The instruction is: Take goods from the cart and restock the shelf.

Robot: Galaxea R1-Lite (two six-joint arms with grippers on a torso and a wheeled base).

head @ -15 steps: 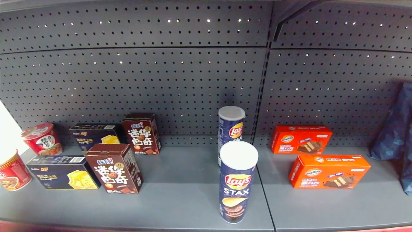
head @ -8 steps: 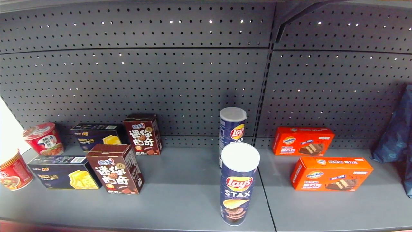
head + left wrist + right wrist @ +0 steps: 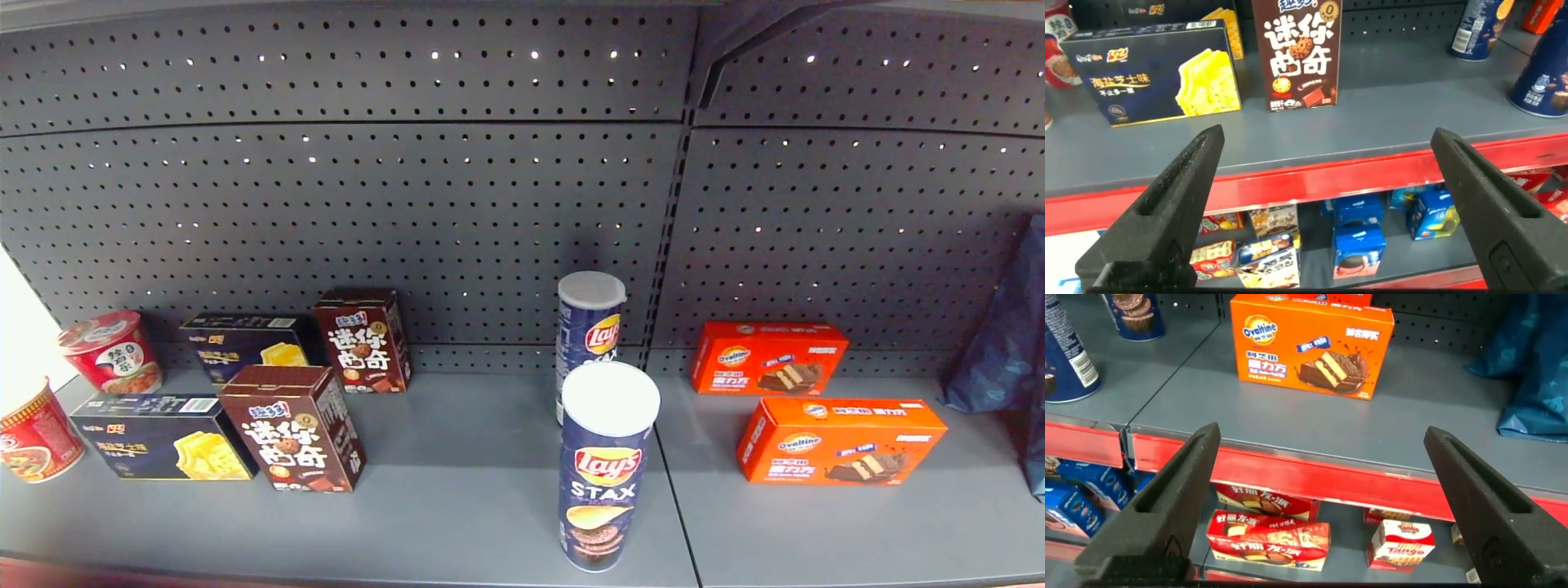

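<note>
The left pincer and the right pincer hang wide open, holding nothing, in front of the shelf. A chip can and an orange box stand on it. Next, I think, they must fetch something from the cart.

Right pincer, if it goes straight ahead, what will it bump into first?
Probably the orange cake box; the open right pincer points toward it. Depth is unclear, so the red shelf edge just below might come first.

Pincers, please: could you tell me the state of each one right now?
Left pincer: open, holding nothing.
Right pincer: open, holding nothing.
</note>
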